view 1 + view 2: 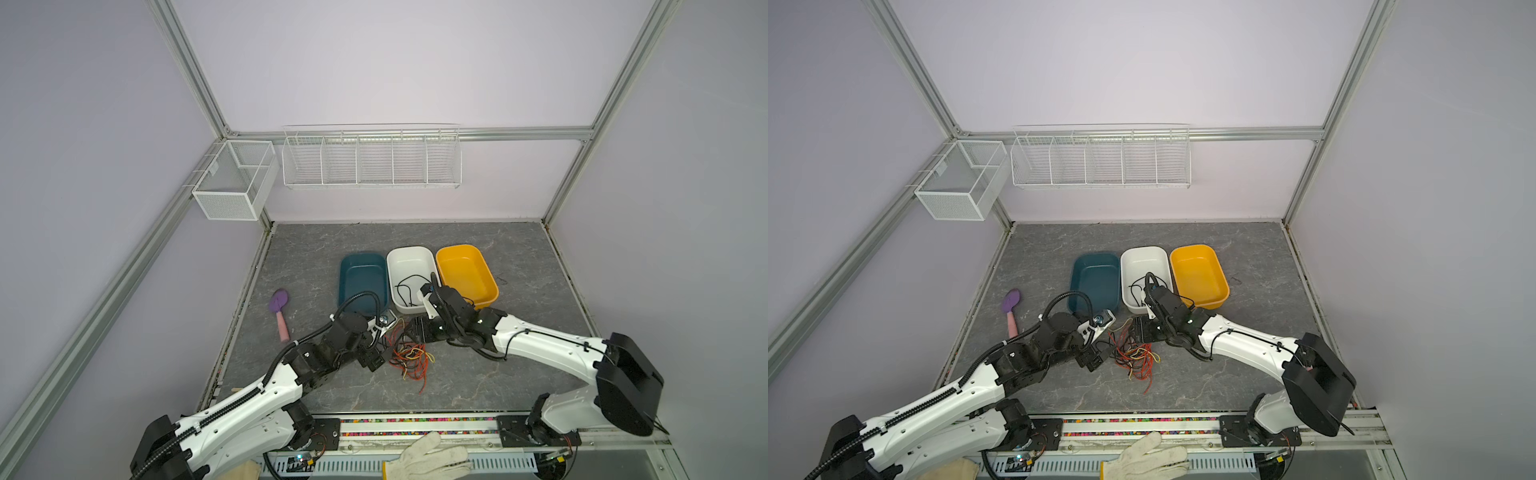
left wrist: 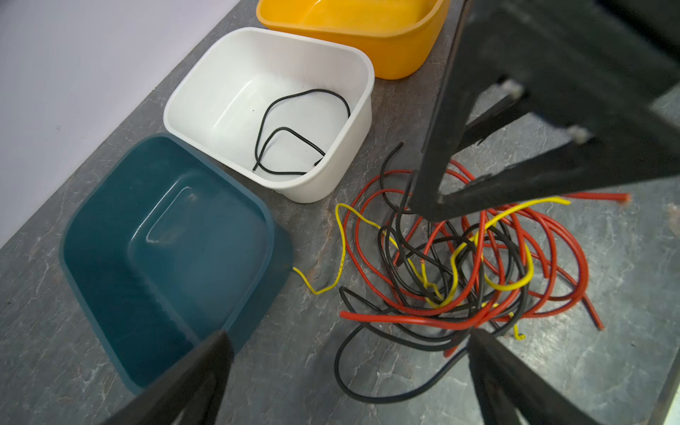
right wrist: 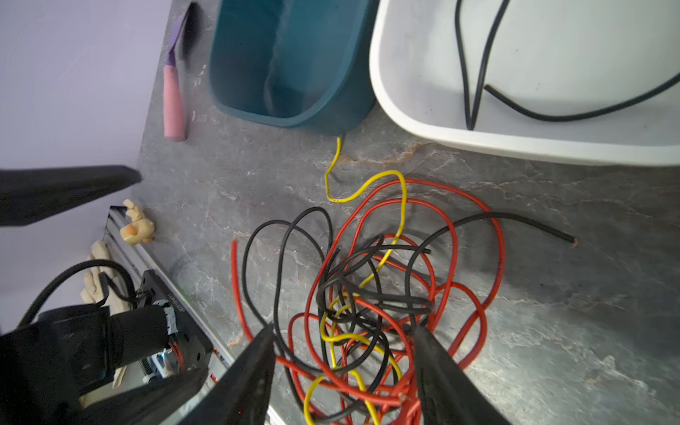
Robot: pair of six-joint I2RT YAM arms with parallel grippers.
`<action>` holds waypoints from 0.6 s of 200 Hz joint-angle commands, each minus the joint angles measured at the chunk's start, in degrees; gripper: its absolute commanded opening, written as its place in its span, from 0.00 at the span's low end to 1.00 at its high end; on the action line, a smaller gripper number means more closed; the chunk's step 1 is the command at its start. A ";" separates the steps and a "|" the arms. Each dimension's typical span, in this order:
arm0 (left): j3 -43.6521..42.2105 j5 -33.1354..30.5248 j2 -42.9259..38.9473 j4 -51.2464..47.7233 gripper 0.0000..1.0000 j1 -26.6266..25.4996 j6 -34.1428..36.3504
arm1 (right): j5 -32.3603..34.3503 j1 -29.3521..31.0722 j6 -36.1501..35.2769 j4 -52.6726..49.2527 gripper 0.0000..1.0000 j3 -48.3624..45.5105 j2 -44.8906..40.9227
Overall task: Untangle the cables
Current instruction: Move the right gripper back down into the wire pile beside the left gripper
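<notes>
The cables (image 1: 411,358) (image 1: 1136,357) lie in a loose tangle of red, black and yellow wires on the grey table in front of the bins. My left gripper (image 2: 349,353) (image 1: 375,358) is wide open, hovering over the tangle's left edge, with one black loop lying on the table between its fingers. Open too is my right gripper (image 3: 344,342) (image 1: 419,329), which hovers just over the tangle (image 3: 371,300) from the far right side; its jaws straddle several strands without closing on any. One separate black cable (image 2: 283,128) (image 3: 552,118) rests coiled inside the white bin (image 1: 411,254).
A teal bin (image 1: 361,286) and a yellow bin (image 1: 467,270) flank the white one. A purple spatula with a pink handle (image 1: 279,309) lies at the left. A white glove (image 1: 428,457) sits on the front rail. Wire baskets (image 1: 372,160) hang on the back wall.
</notes>
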 commanded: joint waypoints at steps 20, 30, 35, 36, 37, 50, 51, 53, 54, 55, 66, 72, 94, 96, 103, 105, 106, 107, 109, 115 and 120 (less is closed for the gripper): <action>0.51 3.05 0.73 -1.52 0.99 -0.64 2.10 | 4.67 1.41 8.73 -0.05 0.62 1.35 4.20; 0.09 3.88 0.57 -1.48 1.00 -0.76 2.57 | 5.59 1.55 9.57 -0.53 0.61 1.75 4.81; -0.05 4.16 0.48 -1.44 0.99 -0.76 2.66 | 5.95 1.54 9.81 -0.49 0.61 1.79 4.99; -0.05 4.16 0.44 -1.44 0.99 -0.75 2.75 | 6.01 1.53 9.84 -0.48 0.61 1.75 5.00; -0.06 4.16 0.37 -1.48 1.00 -0.79 2.75 | 6.08 1.56 9.86 -0.48 0.61 1.77 5.00; -0.31 4.16 0.22 -1.49 1.00 -0.89 2.85 | 6.97 1.54 10.36 -0.48 0.60 1.98 5.35; -0.32 4.16 0.22 -1.46 1.00 -0.91 2.85 | 7.05 1.53 10.38 -0.48 0.60 2.02 5.40; -0.32 4.16 0.22 -1.44 1.00 -0.91 2.86 | 7.15 1.56 10.46 -0.47 0.60 2.05 5.47; -0.32 4.16 0.22 -1.44 1.00 -0.92 2.85 | 7.18 1.54 10.47 -0.43 0.60 2.06 5.55; -0.32 4.16 0.22 -1.48 1.00 -0.92 2.85 | 7.20 1.57 10.44 -0.41 0.60 2.10 5.58; -0.28 4.33 0.44 -1.56 1.00 -0.96 2.85 | 7.61 1.60 10.44 -0.36 0.58 2.43 6.09; -0.24 4.42 0.52 -1.67 0.99 -0.92 2.85 | 7.74 1.60 10.43 -0.47 0.57 2.57 6.38; -0.06 4.43 0.92 -1.96 1.00 -0.93 2.86 | 8.64 1.60 10.33 -0.34 0.54 2.73 7.30; -0.06 4.43 1.01 -2.01 1.00 -0.92 2.89 | 8.80 1.60 10.25 -0.37 0.54 2.82 7.36; -0.06 4.58 1.08 -1.96 1.00 -0.94 2.85 | 9.14 1.61 9.91 -0.30 0.54 2.83 7.69; -0.06 4.60 1.16 -2.05 1.00 -0.92 2.89 | 9.14 1.67 9.88 -0.30 0.54 2.87 7.76; -0.06 4.60 1.17 -2.05 1.00 -0.96 2.86 | 9.19 1.64 9.88 -0.30 0.54 2.91 7.79; -0.06 4.69 1.18 -2.05 1.00 -0.98 2.85 | 9.17 1.62 9.83 -0.25 0.54 2.92 7.85; -0.06 4.69 1.14 -2.05 1.00 -1.00 2.84 | 9.22 1.65 9.80 -0.29 0.54 2.98 7.95; -0.06 4.92 1.14 -2.07 1.00 -1.02 2.87 | 9.24 1.64 9.79 -0.30 0.54 3.12 8.33; -0.06 4.92 1.24 -2.05 1.00 -1.00 2.90 | 9.11 1.61 9.78 0.01 0.54 3.26 8.65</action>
